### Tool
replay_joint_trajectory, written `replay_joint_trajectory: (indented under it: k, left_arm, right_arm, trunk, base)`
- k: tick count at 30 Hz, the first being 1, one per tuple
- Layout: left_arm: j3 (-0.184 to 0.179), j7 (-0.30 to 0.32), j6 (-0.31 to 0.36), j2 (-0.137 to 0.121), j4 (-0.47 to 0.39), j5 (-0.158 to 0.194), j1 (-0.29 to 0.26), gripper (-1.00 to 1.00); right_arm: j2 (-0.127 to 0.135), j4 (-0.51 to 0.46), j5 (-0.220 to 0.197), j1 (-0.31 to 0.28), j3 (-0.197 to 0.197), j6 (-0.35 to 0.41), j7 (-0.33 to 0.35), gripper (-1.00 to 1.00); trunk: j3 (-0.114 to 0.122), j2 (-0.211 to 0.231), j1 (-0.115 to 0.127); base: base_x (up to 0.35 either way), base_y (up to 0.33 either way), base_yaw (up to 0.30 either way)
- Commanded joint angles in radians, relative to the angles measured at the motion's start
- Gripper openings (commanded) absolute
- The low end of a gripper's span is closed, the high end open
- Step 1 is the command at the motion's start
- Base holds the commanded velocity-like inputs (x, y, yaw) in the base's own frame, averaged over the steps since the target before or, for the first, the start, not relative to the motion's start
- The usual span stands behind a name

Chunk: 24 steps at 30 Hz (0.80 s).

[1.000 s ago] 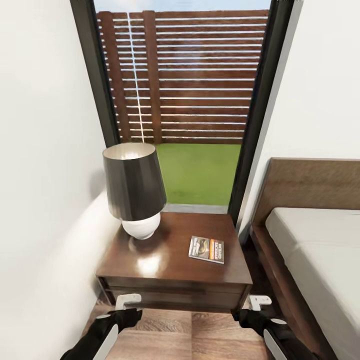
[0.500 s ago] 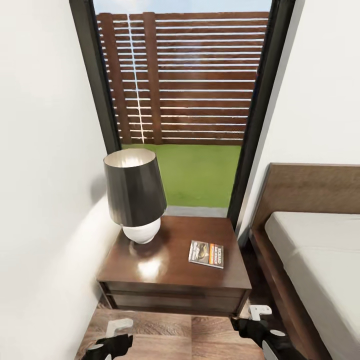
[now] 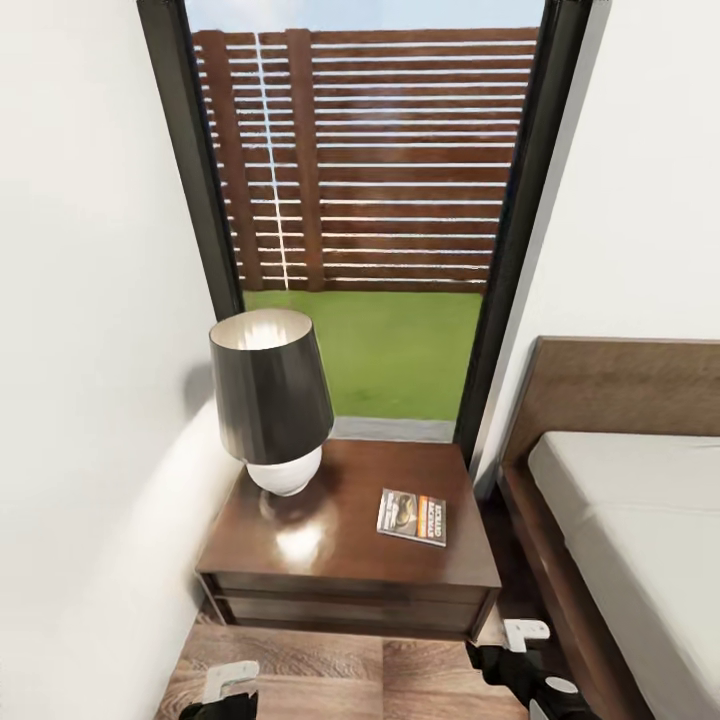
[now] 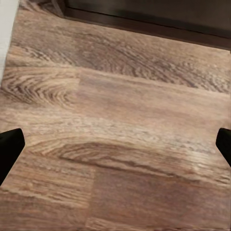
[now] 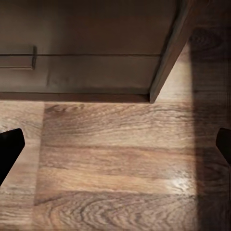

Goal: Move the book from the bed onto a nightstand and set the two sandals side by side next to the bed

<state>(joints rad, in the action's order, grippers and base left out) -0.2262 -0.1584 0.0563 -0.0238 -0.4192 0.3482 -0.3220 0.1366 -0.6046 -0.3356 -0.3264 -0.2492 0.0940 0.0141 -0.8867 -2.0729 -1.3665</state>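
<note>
- Both arms are seen lower in the head view vs 1 s ago: left gripper [image 3: 228,682] is now barely poking in at the bottom edge, right gripper [image 3: 524,634] sits lower too, near the nightstand's front right corner. Whole pic is shifted a bit as well, so the cam has prob moved, not the furniture.
- Book [image 3: 412,516] is found lying flat on the nightstand [image 3: 300,560], on the right half of the glossy top, orange band toward the bed side. Same spot on the top as before.
- Lamp [image 3: 270,395] w/ dark shade and white round base is parked on the left back part of the top, well apart from the book.
- Bed [image 3: 640,520] is seen at the right, dark headboard against the wall, pale mattress, narrow gap btwn it and the nightstand.
- Window [image 3: 365,200] w/ black frame is behind the nightstand; slatted wood fence and green lawn are seen thru it.
- Left wrist view: wood-plank floor [image 4: 120,125] is looked down on, dark fingertips [image 4: 9,149] set wide at both edges, nothing btwn them, so the left hand is spread and empty.
- Right wrist view: nightstand's drawer front and lower corner [image 5: 96,67] are seen above the floor, dark fingertips [image 5: 10,149] spread wide again, nothing gripped.
</note>
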Motion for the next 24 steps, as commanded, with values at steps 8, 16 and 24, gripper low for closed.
replay_joint_trajectory:
  k: [8, 16, 24]
  left_arm:
    - [-0.006, 0.001, 0.005, -0.002, 0.027, 0.014, 0.000, 1.00]
    - [-0.005, 0.002, 0.005, -0.002, 0.115, 0.014, 0.000, 1.00]
    - [-0.004, 0.005, 0.004, -0.003, 0.224, 0.014, 0.000, 1.00]
  right_arm:
    - [0.000, 0.125, -0.005, 0.000, -0.005, -0.064, -0.002, 1.00]
    - [0.001, 0.258, -0.007, 0.000, -0.002, -0.128, -0.002, 1.00]
    - [0.000, 0.376, -0.007, 0.000, -0.003, -0.136, -0.002, 1.00]
  trunk:
    - [0.024, 0.056, 0.031]
    - [0.049, 0.112, 0.062]
    - [0.074, 0.168, 0.092]
  base:
    - [0.000, 0.000, 0.000]
    - [0.000, 0.000, 0.000]
    - [0.000, 0.000, 0.000]
